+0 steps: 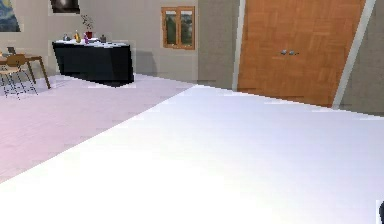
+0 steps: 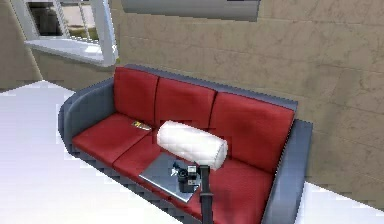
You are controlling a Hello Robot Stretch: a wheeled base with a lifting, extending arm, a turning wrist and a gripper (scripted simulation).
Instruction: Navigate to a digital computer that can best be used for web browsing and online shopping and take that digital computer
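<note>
Dark gripper (image 2: 180, 181): you find it at the arm's far end, at about 6 o'clock in the arm side view, over the sofa seat.
Fingers: you cannot tell how they stand, nor whether they hold anything, because a flat thing lies on the cushion right at them.
Arm (image 2: 206, 205): a dark bar rising from the bottom edge, at the gripper's 5 o'clock.
Laptop (image 2: 157, 173): the flat grey slab lying on a red seat cushion at the gripper's 9 o'clock. You cannot tell whether the gripper touches it.
White pillow (image 2: 194, 145): a roll lying on the seat at the gripper's 12 o'clock, just beside the laptop's far edge.
Yellow thing (image 2: 138, 124): on the seat near the backrest, at the gripper's 10 o'clock. It is too small for you to name.
Sofa (image 2: 78, 110): grey frame with three red back cushions, set against the wall.
Window (image 2: 70, 20): white-framed, at 11 o'clock in the arm side view, above the sofa's end.
Sideboard (image 1: 93, 62): dark, against the far wall at 10 o'clock in the forward view, with small things on top.
Table (image 1: 28, 60): wooden, at 9 o'clock, with a chair (image 1: 12, 76) beside it.
Door (image 1: 300, 48): wooden, at 1 o'clock in the forward view.
Wooden frame (image 1: 178, 27): on the wall at 12 o'clock, between sideboard and door.
</note>
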